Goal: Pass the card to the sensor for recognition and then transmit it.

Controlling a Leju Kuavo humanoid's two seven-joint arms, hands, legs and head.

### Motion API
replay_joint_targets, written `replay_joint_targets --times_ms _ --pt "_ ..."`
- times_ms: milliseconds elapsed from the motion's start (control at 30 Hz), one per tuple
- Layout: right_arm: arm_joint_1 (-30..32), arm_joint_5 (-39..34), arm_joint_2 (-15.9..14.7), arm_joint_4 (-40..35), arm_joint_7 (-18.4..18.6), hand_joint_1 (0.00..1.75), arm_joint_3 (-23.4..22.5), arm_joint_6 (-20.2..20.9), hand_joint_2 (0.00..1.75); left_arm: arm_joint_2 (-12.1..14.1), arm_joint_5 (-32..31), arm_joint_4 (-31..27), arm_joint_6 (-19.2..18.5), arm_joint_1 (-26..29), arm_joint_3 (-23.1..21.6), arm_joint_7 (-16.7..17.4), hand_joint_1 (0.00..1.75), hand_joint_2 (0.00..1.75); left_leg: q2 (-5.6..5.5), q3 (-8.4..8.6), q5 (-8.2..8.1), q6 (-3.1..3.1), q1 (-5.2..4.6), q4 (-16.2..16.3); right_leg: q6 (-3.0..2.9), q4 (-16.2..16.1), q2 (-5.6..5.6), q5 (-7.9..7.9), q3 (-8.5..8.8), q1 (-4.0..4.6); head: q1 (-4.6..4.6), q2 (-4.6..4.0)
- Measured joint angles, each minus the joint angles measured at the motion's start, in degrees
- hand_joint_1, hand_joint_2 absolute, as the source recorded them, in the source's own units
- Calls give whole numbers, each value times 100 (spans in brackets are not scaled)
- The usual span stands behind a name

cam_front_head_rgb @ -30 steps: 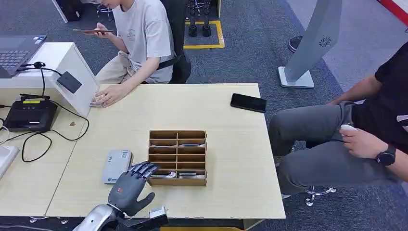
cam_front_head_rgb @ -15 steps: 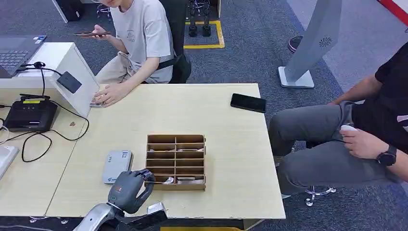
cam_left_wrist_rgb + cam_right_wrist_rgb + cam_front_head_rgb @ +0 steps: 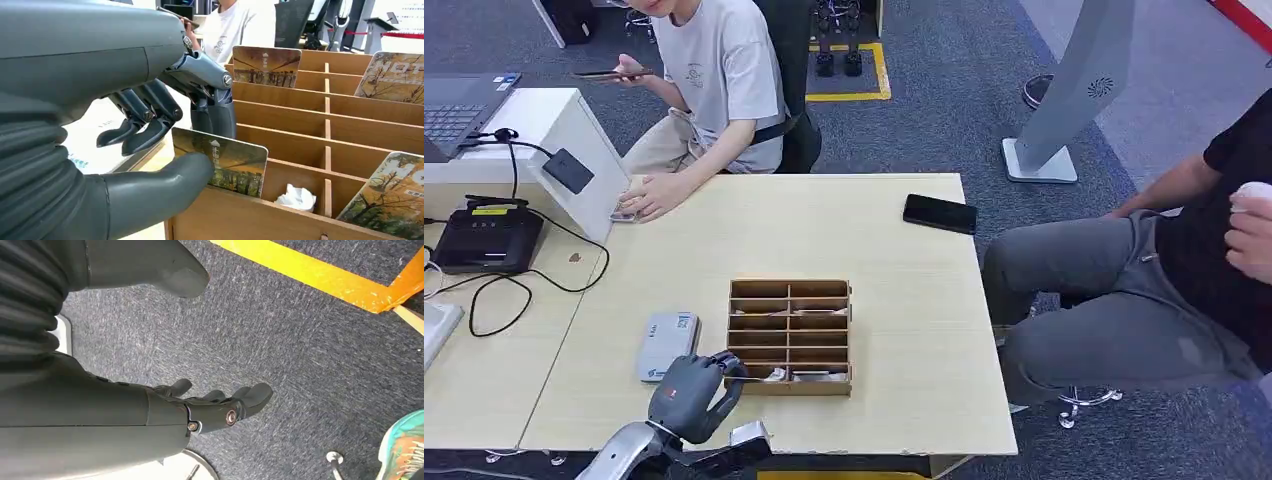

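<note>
A wooden divided box stands on the light table, with cards upright in some of its slots. My left hand is at the box's near left corner. It pinches a card printed with autumn trees between the thumb and the dark fingers, and the card's lower edge is still inside the front slot. That card shows as a thin edge in the head view. A grey card reader lies flat just left of the box. My right hand hangs over the carpet, fingers loose and holding nothing.
A black phone lies at the table's far right. A white stand with a dark pad and a black device with cables sit at the left. One person sits behind the table, another at the right.
My left hand's fingers, spread over the box corner a second ago, have closed on the card. The box slid slightly toward me. The person at the right raised a hand.
</note>
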Motion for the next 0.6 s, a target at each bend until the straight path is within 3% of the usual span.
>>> replay_joint_targets --times_ms 333,433,533,600 --pt "0 0 0 0 0 0 2 2 175 2 76 0 26 -2 0 -65 175 175 0 0 0 0 0 0 0 0 0 0 0 0 0 0" --pt "1 -4 0 0 -4 0 11 0 175 26 530 -35 15 -65 29 -320 175 175 -1 0 1 0 1 1 0 0 -2 1 -2 1 0 0" --pt "-4 -26 0 0 -46 0 33 -11 175 118 1376 -406 -281 -299 238 -594 175 175 -7 0 3 1 1 0 -1 1 -6 1 3 1 0 0" --pt "-5 -26 0 0 -50 0 35 -15 175 149 1436 -549 -369 -408 337 -616 175 175 -6 2 2 1 1 0 -3 1 -5 3 4 1 0 0"
